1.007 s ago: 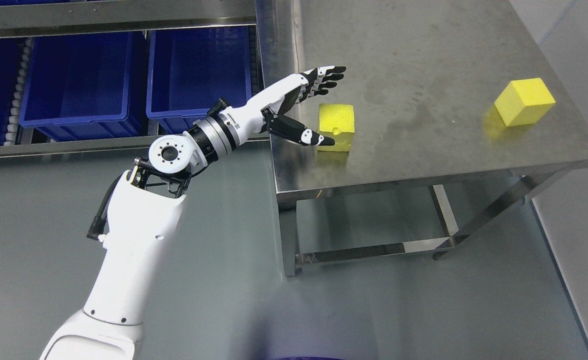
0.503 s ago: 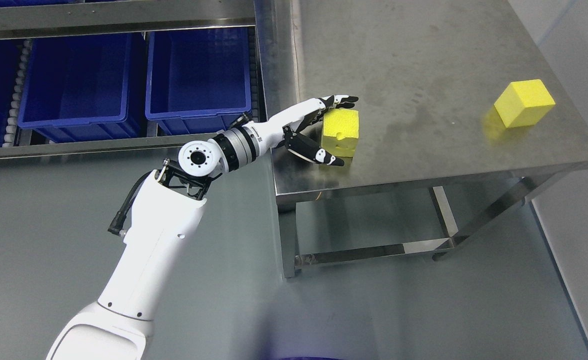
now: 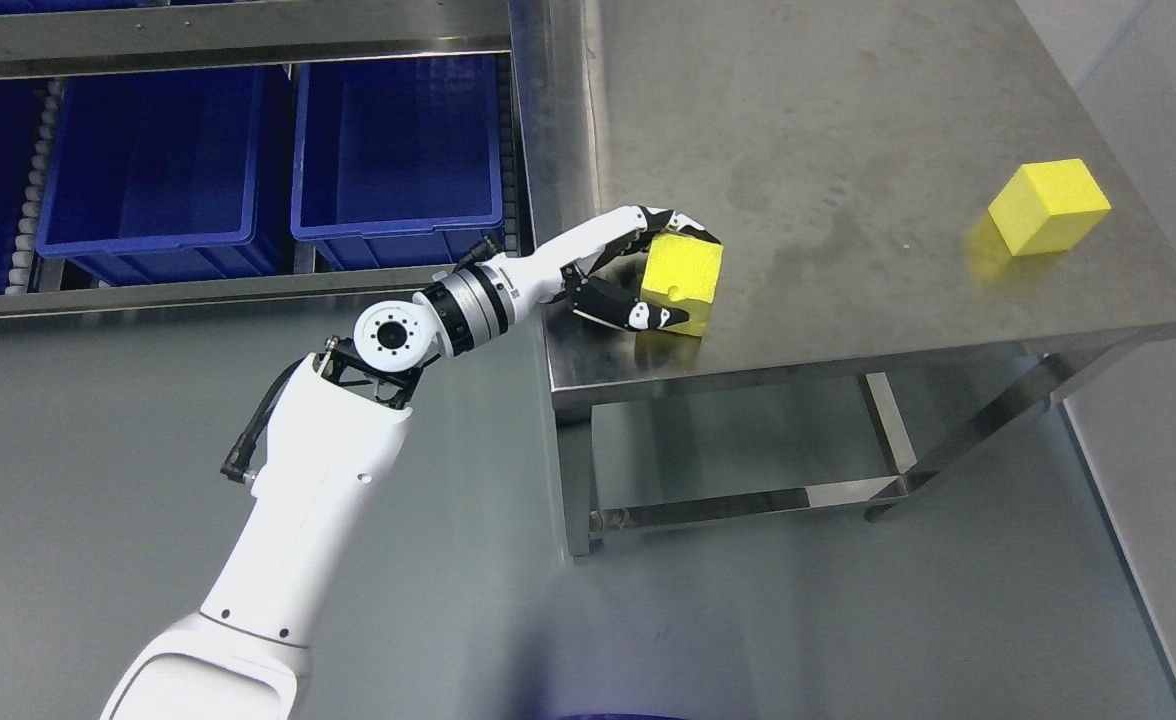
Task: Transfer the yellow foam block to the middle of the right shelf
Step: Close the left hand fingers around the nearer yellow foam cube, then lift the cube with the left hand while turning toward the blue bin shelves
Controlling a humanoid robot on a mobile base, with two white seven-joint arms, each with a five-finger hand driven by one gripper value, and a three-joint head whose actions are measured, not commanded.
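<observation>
Fingers now curled — yellow foam block enclosed

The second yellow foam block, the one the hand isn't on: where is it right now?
In the head view, that yellow foam block sits alone near the right edge of the steel table, far right of the block the left hand is closing on.

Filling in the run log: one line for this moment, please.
left hand: shut on near foam block | block: on steel table | far foam block: untouched | right hand: unseen
</observation>
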